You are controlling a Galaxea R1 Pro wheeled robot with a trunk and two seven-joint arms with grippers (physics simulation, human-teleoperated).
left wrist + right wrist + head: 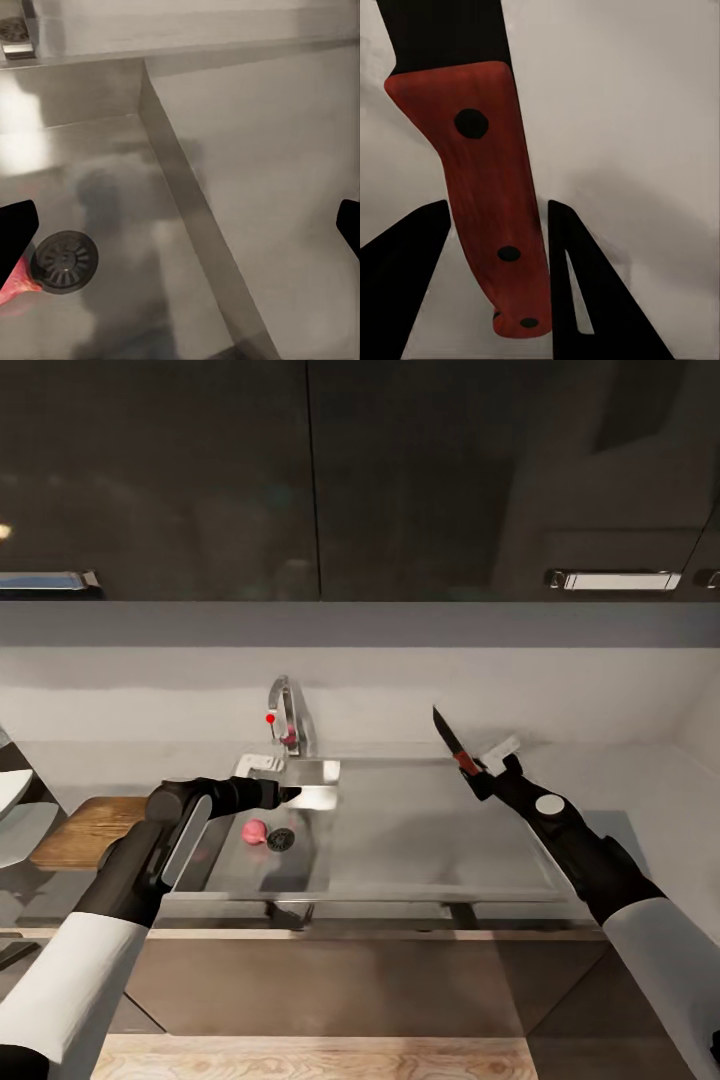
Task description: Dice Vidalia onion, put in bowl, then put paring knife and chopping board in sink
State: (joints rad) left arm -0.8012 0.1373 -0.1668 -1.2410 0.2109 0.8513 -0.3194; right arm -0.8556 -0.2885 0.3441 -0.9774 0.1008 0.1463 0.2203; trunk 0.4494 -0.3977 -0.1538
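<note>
The onion (pixel 254 831) lies in the sink (pixel 300 860) below the wide-open left gripper (pixel 300 794) — nearer than the right gripper (pixel 487 772), whose jaws are clamped on the knife (pixel 452 744)

the steel sink (pixel 300 865) holds a pink vidalia onion (pixel 254 831) just beside its round dark drain (pixel 281 839). the paring knife (pixel 455 746), dark blade up and tilted, red riveted handle (pixel 491 195), is held above the drainboard (pixel 440 840). the brown chopping board (pixel 85 830) lies on the countertop (pixel 650 800) left of the sink.
</note>
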